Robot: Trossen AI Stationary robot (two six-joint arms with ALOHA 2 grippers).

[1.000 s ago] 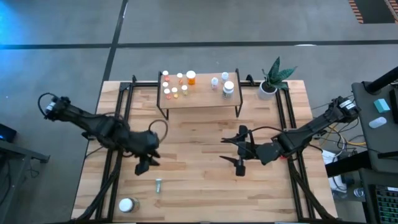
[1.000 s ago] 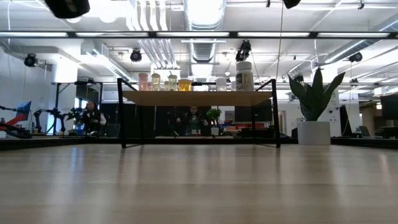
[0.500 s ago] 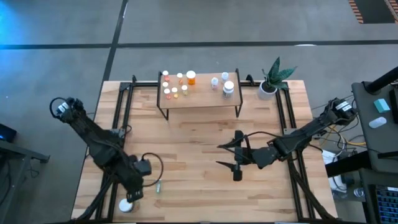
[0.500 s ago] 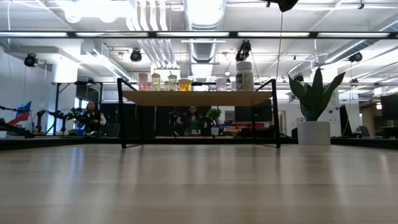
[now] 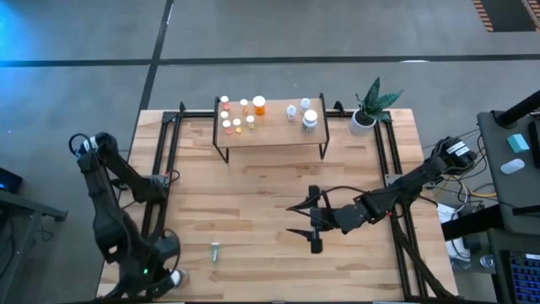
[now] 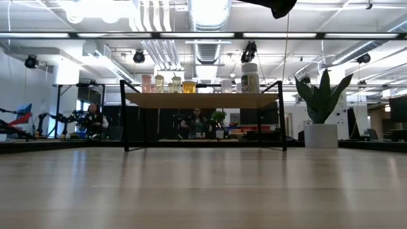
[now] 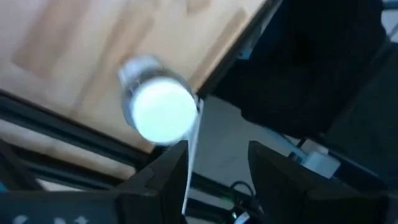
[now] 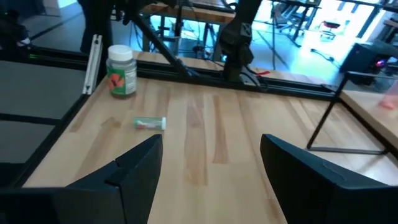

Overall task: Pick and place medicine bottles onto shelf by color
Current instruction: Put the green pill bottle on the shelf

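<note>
White-capped bottle point(image 5: 175, 277) stands upright at lower left of the high view, near the desk point(image 5: 270, 186) edge, long axis vertical. Left pincer point(image 7: 214, 163) hovers above it, jaws apart, empty: approach step. Next, judged: descend, straddle the cap, close. Small vial point(image 5: 215, 251) lies flat just right of it. Right pincer point(image 5: 302, 219) waits open at centre.

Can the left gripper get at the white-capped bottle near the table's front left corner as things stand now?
Probably yes. The left gripper is open and hovers right by the white-capped bottle, which stands upright at the table's edge with nothing between them.
</note>
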